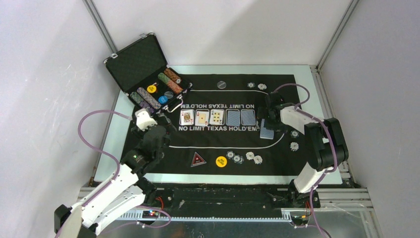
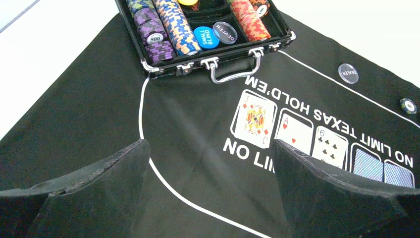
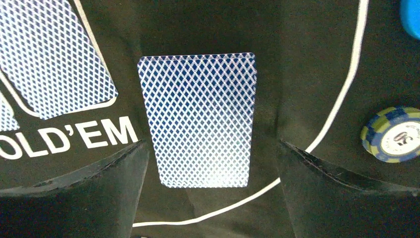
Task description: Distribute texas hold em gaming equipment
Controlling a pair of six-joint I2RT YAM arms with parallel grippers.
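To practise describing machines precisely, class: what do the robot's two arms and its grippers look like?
The left arm and right arm mix white shells with black joints; a lilac cable loops along each. The left gripper and right gripper each have two black wedge-shaped fingers.

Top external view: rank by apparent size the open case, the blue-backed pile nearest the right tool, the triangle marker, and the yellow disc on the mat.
1. open case
2. blue-backed pile
3. triangle marker and yellow disc: they look alike, so no ranking between them.
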